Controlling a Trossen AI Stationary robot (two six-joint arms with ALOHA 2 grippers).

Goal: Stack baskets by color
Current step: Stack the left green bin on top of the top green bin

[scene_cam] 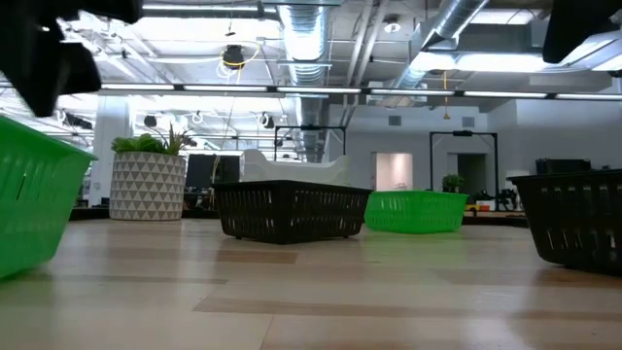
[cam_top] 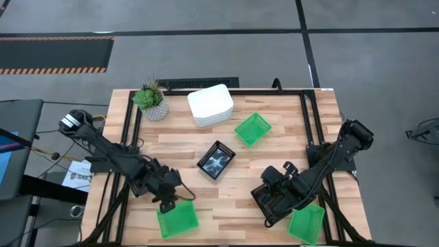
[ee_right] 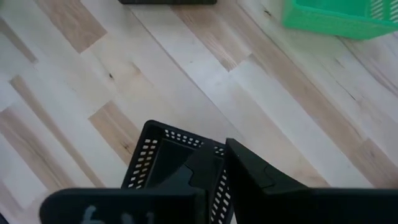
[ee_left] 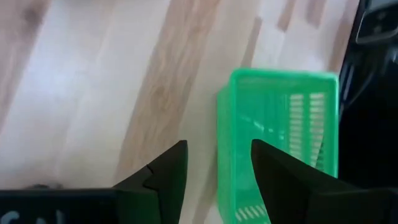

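Baskets are spread over the table (cam_top: 274, 147): a white stack (cam_top: 211, 105) at 12 o'clock, a green basket (cam_top: 252, 129) at 1, a black basket (cam_top: 217, 159) at centre. The left gripper (cam_top: 169, 201), fingers parted, is held over a green basket (cam_top: 178, 219) at 7. The right gripper (cam_top: 274, 195) is nearly shut above a black basket at 5, beside a third green basket (cam_top: 306, 224).

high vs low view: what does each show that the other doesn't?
High only: a third green basket at the near-right corner. Low only: the room behind the table. Both: the grippers, left open over the near-left green basket, right nearly shut above a black basket; plant, white stack, middle black basket, far green basket.
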